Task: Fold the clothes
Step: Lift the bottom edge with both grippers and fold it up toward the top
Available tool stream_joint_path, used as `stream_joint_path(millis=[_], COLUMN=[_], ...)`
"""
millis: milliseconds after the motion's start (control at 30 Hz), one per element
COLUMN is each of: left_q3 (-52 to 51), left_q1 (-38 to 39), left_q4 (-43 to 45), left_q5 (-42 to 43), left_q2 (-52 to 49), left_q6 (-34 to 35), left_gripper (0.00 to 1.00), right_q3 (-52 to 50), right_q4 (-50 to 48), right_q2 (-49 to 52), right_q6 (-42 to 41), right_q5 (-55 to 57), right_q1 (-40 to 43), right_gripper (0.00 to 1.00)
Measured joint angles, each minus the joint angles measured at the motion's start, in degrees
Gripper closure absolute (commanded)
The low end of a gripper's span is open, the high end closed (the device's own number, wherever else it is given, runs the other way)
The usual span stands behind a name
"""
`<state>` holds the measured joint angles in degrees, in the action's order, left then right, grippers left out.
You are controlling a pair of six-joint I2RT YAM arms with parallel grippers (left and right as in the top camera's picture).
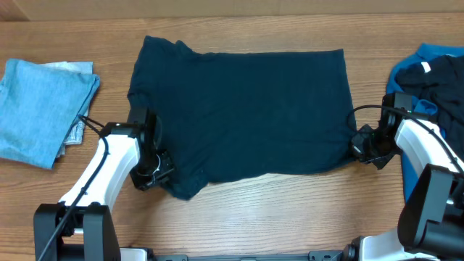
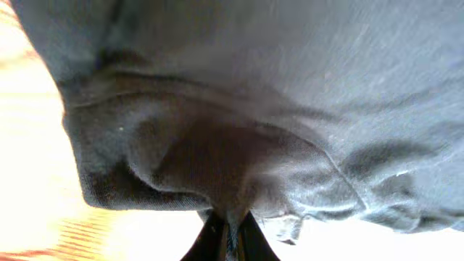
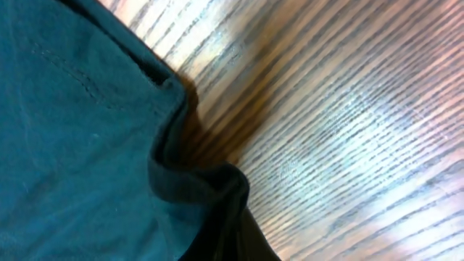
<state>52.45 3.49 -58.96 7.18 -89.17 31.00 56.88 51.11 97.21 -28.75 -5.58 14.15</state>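
A dark navy shirt [image 1: 239, 109] lies spread flat across the middle of the wooden table. My left gripper [image 1: 154, 172] sits at its near left corner, shut on a bunched fold of the dark fabric [image 2: 217, 159] that runs down between the fingertips [image 2: 212, 243]. At the shirt's near right corner my right gripper [image 1: 360, 145] is shut on the edge. In the right wrist view the hem [image 3: 196, 185] curls up and disappears between the dark fingers [image 3: 243, 243].
A folded light blue garment [image 1: 40, 109] rests at the left edge on a pale grey piece [image 1: 75, 133]. On the right lies a heap of royal blue [image 1: 438, 54] and near-black clothes [image 1: 446, 90]. Bare wood [image 1: 275, 210] shows along the front.
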Motion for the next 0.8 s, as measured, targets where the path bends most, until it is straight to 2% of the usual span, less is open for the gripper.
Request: stream_joint_path(millis=[167, 333, 567, 800], left_q3=[2.0, 2.9, 9.7, 13.0], left_q1=[-1.5, -5.7, -5.9, -5.9], left_q4=[1.6, 2.5, 2.0, 2.9], left_q5=[-3.6, -1.8, -0.5, -0.4], left_q2=[0.0, 0.0, 0.0, 0.0], left_q6=[-0.2, -0.2, -1.2, -1.2], left_gripper=[0.96, 0.96, 0.96, 0.96], right_q3=[4.6, 9.5, 10.5, 13.1], right_q4=[4.5, 6.1, 6.4, 0.0], right_q2=[0.2, 0.2, 0.3, 0.3], right_q6=[0.1, 0.1, 0.1, -0.7], right_q5=[0.0, 0.0, -0.6, -1.3], right_q1=[0.0, 0.0, -0.1, -4.6], right_gripper=[0.96, 0.96, 0.96, 0.96])
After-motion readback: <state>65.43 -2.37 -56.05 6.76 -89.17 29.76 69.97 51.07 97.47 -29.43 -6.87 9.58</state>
